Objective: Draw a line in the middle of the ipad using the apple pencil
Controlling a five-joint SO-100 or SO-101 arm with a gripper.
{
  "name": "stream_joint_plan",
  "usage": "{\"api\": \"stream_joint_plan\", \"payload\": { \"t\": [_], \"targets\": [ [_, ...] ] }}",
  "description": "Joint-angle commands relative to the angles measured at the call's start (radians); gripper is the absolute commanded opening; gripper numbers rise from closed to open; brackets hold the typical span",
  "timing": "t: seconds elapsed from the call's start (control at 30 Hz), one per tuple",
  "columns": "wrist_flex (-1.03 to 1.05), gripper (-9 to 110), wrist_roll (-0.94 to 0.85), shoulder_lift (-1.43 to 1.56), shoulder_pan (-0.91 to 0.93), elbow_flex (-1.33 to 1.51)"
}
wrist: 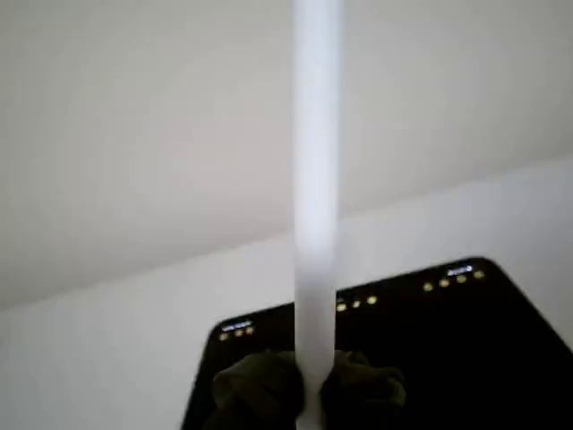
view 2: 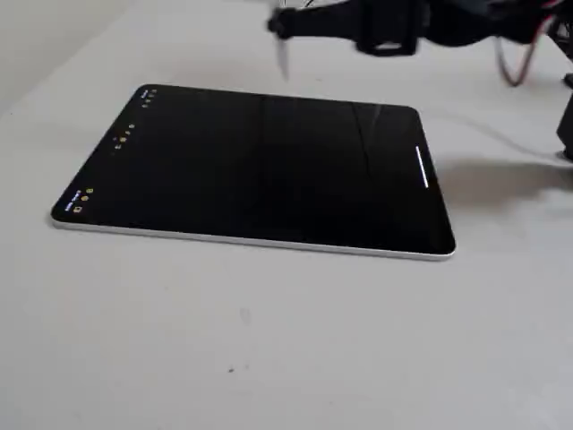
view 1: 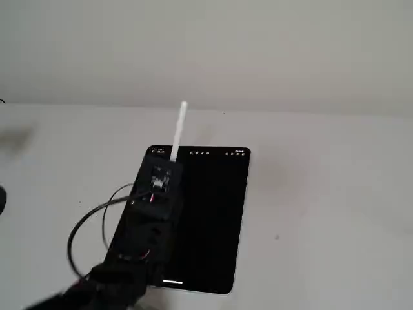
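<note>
The ipad (view 1: 213, 219) lies flat on the white table, its screen black, with tiny icons along its far short end. In the other fixed view the ipad (view 2: 260, 166) is seen from the side. A short thin white line (view 2: 423, 167) sits near the end opposite the icons, and shows as the same line (view 1: 172, 281) in a fixed view. My gripper (view 1: 172, 161) is shut on the apple pencil (view 1: 179, 129), which stands roughly upright over the tablet's left side. In the wrist view the apple pencil (wrist: 315, 179) rises between the dark fingers (wrist: 260, 387) of the gripper (wrist: 309, 394). Below the gripper (view 2: 281, 25), the apple pencil (view 2: 283, 55) hangs blurred above the tablet's far edge.
Black cables (view 1: 97, 219) loop in the air left of the arm, and red wires (view 2: 519, 63) hang by the arm. A pale wall (view 1: 258, 51) rises behind the table. A dark object (view 1: 2, 200) touches the left edge of a fixed view.
</note>
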Motion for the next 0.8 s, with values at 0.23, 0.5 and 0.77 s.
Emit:
{"api": "stream_joint_plan", "payload": {
  "t": [0.23, 0.5, 0.77],
  "targets": [
    [-0.117, 0, -0.100, -0.477, 0.054, -0.494],
    [-0.106, 0, -0.107, -0.632, 0.069, -0.647],
    [-0.106, 0, -0.103, -0.703, 0.058, -0.699]
  ]
}}
